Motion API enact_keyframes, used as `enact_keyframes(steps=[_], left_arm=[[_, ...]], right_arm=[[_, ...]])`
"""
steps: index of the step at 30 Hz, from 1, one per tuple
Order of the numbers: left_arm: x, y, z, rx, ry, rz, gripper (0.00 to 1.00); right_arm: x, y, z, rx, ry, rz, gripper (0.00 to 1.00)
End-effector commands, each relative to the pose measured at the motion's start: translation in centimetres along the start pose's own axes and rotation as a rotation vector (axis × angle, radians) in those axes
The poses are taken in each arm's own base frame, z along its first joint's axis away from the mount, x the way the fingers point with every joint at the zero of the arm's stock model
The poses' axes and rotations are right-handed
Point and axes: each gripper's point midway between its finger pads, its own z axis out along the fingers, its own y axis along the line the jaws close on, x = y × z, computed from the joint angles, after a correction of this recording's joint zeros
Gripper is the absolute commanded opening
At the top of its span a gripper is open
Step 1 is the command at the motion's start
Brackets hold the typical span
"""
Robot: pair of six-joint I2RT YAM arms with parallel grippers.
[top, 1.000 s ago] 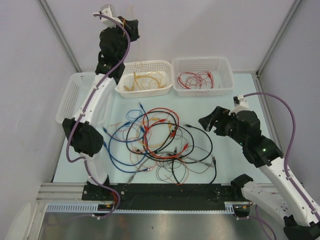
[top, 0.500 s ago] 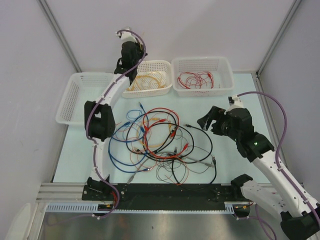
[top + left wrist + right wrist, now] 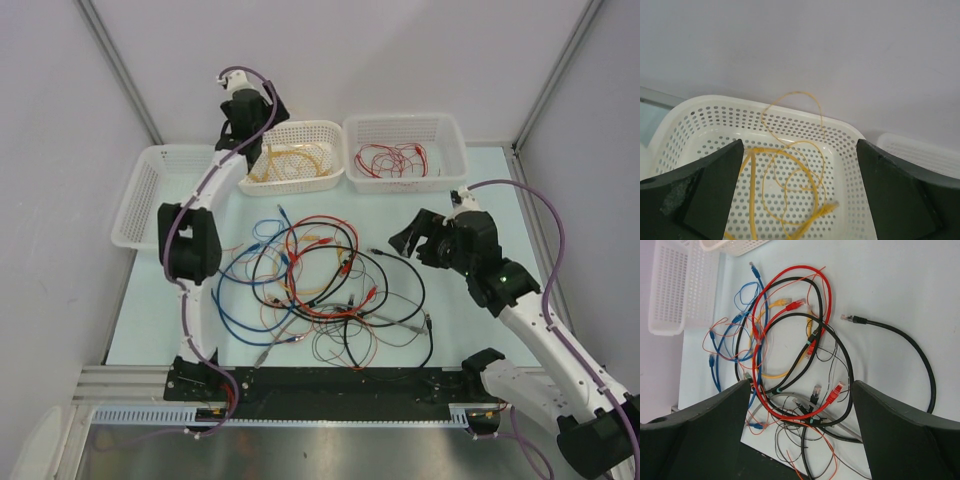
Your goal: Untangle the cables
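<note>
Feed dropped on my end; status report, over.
Left gripper open, empty, over middle basket. Right gripper open, aimed at cables, tangled mid-table. Nothing in the way.

The left arm (image 3: pixel 187 250) and right arm (image 3: pixel 540 330) have white links, black joints and thick purple hoses (image 3: pixel 241 70)

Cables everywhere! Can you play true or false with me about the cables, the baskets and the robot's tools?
1. The middle basket has yellow cables in it. True.
2. The right basket has blue cables in it. False: it holds red cables.
3. The left tool grips a yellow cable. False: it is open over the middle basket and holds nothing.
4. A tangle of cables lies on the table. True.
5. The right tool is open and holds nothing. True.
</note>
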Motion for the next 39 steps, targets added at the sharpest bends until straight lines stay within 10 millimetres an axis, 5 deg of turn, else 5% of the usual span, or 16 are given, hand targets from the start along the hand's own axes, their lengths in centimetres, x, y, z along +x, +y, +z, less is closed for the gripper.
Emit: enact_keyframes(steps=[1, 5, 6, 8, 11, 15, 17, 18, 22, 26, 32, 36, 39], left_arm=[[-9.3, -5.1, -8.6, 0.108, -0.162, -0.048, 0.99], [-8.0, -7.1, -15.6, 0.149, -0.144, -0.036, 1.0], [-6.5, -8.4, -17.4, 0.176, -0.118, -0.024, 0.99], [-4.4, -7.8, -21.1, 0.165, -0.085, -0.015, 1.0], [0.9, -8.4, -26.3, 0.208, 0.021, 0.012, 1.0], [8.2, -6.8, -30.6, 0.275, 0.208, 0.085, 0.99], [10.1, -5.8, -32.2, 0.286, 0.264, 0.11, 0.94], [11.9, -4.4, -32.5, 0.261, 0.3, 0.132, 0.92], [14.9, -1.3, -33.8, 0.193, 0.399, 0.174, 0.75], [16.9, 1.0, -34.5, 0.128, 0.459, 0.181, 0.7], [19.8, 1.4, -33.1, 0.08, 0.527, 0.191, 0.65], [23.9, 3.0, -32.4, -0.003, 0.646, 0.247, 0.4], [25.5, 3.0, -32.5, 0.0, 0.688, 0.223, 0.38]], right_arm=[[-0.1, 0.7, -0.3, -0.047, -0.02, 0.014, 0.87], [2.0, -0.7, 0.6, -0.022, 0.043, 0.009, 0.87], [2.4, -0.9, 0.8, -0.02, 0.055, 0.01, 0.87], [3.6, -1.2, 1.2, -0.029, 0.092, 0.003, 0.83], [4.4, -0.6, 1.4, -0.059, 0.113, -0.028, 0.8], [5.4, 0.1, 1.5, -0.067, 0.12, -0.098, 0.78], [5.8, 0.6, 1.7, -0.074, 0.126, -0.111, 0.78], [5.8, 0.8, 1.7, -0.079, 0.124, -0.108, 0.77], [6.0, 1.6, 1.8, -0.102, 0.126, -0.094, 0.76], [6.4, 1.4, 1.8, -0.083, 0.13, -0.101, 0.76], [6.9, 1.9, 1.6, -0.095, 0.139, -0.102, 0.75], [7.1, 1.6, 0.9, -0.081, 0.139, -0.105, 0.75], [6.6, 1.3, 0.3, -0.07, 0.115, -0.114, 0.75]])
